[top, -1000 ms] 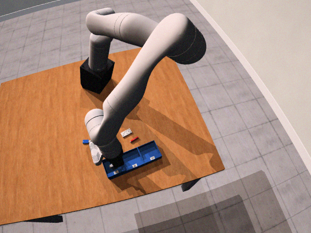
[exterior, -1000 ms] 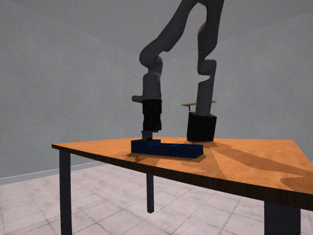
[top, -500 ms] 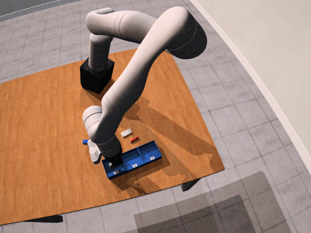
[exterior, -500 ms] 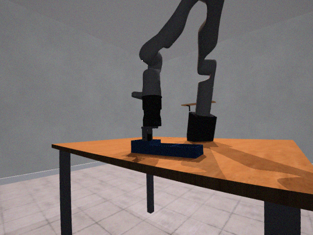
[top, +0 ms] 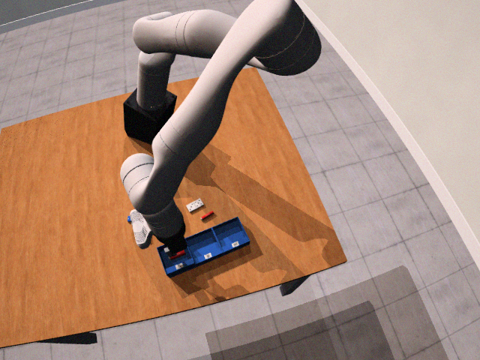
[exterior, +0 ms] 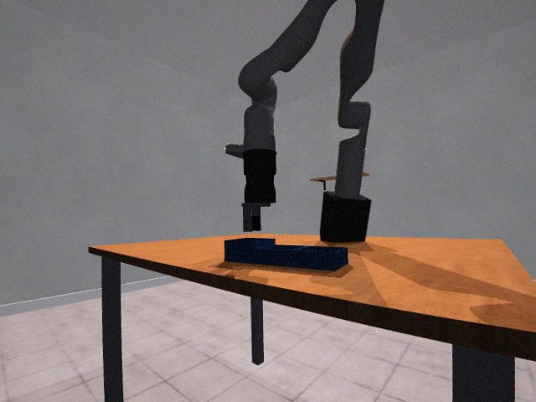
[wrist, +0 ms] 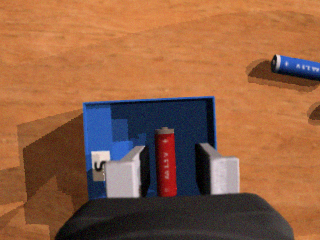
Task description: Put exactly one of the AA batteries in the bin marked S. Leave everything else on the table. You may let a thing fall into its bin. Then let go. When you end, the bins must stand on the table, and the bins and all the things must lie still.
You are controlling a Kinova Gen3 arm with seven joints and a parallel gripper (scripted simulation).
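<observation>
A red AA battery (wrist: 165, 161) lies on the floor of the blue bin's end compartment (wrist: 150, 145), the one with the S label (wrist: 99, 165). It also shows in the top view (top: 178, 253). My gripper (wrist: 172, 163) hangs straight above it, open, with a gap between each finger and the battery. From the side the fingertips (exterior: 251, 223) stand a little above the bin's rim (exterior: 286, 254). A second red AA battery (top: 207, 215) lies on the table behind the bin. A blue battery (wrist: 296, 66) lies on the table to the side.
The blue bin (top: 203, 246) has three compartments in a row, each with a small label. A white card-like piece (top: 195, 205) lies on the table near the bin. The arm's black base (top: 149, 116) stands at the table's far side.
</observation>
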